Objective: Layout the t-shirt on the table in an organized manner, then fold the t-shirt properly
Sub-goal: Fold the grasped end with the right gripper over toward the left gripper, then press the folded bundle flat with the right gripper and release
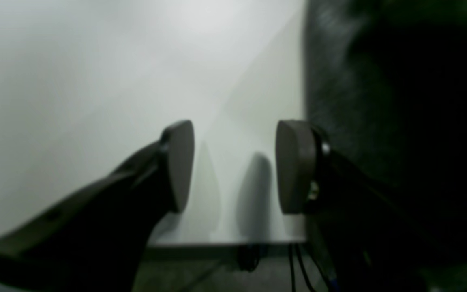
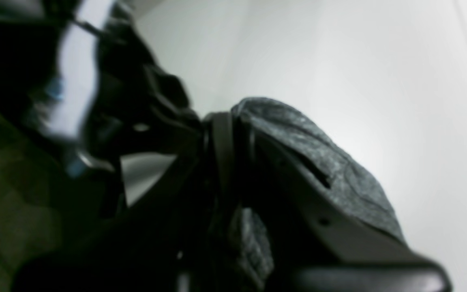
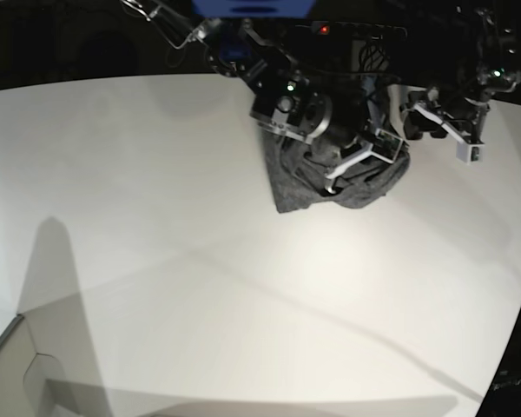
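We saw the right gripper [image 2: 237, 134] closed on a fold of the t-shirt [image 3: 347, 178]. The left gripper [image 1: 234, 166] stood open and empty. The dark grey heathered shirt was bunched at the table's [image 3: 200, 261] far edge.

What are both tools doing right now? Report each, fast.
Left tool: open, holding nothing, beside the t-shirt.
Right tool: shut on the t-shirt.
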